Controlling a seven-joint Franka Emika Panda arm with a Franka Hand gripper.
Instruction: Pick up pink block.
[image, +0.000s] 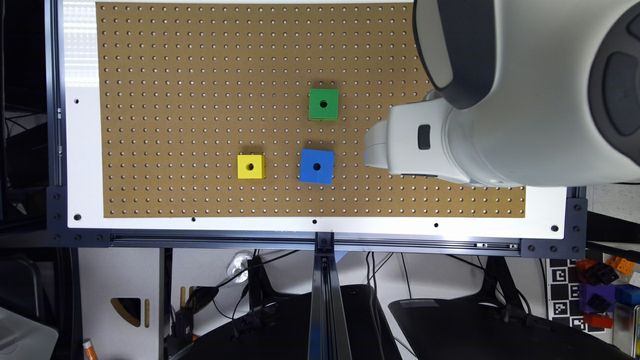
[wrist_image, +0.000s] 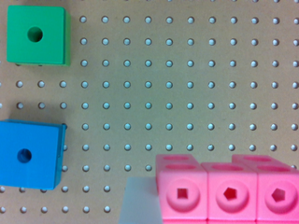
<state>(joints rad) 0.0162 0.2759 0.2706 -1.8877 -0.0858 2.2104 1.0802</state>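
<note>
Pink block (wrist_image: 229, 191) cut off at wrist view's edge, gripper (image: 380, 147) closed

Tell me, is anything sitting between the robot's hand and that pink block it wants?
Nothing visible does. In the wrist view the pink block is close to the camera, above the pegboard. The green cube and blue cube sit well off to one side, apart from it.
</note>
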